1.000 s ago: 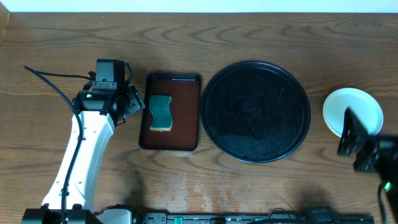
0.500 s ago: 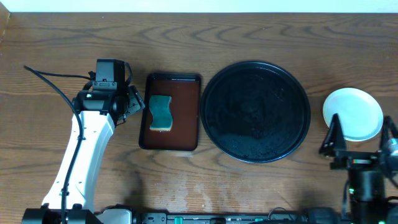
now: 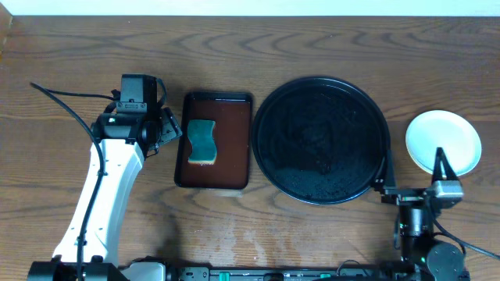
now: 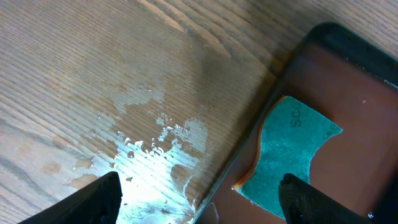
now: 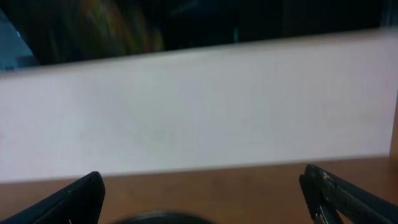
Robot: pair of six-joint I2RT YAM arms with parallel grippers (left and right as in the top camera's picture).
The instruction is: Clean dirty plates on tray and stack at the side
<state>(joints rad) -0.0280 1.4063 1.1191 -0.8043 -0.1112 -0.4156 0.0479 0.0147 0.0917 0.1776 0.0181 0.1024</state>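
The round black tray (image 3: pixel 320 139) sits in the middle of the table with nothing on it. Right of it, on the bare wood, lies a pale plate (image 3: pixel 443 140); I cannot tell if others lie under it. My right gripper (image 3: pixel 412 158) stands open above the table, between tray and plate, pointing towards the back wall. Its wrist view shows both fingers wide apart around nothing (image 5: pixel 205 196), with the tray's dark rim (image 5: pixel 161 219) just below. My left gripper (image 3: pixel 170 131) is open and empty (image 4: pixel 202 202), above the wood just left of the brown tray (image 4: pixel 261 118).
A rectangular dark-brown tray (image 3: pixel 234 109) left of the black tray holds a green and yellow sponge (image 3: pixel 201 141), also seen as the sponge (image 4: pixel 286 152) in the left wrist view. A wet patch (image 4: pixel 155 155) shines on the wood beside it.
My right arm has drawn back from the plate at the right edge, swung left and turned to face the back wall. The left arm has not moved.
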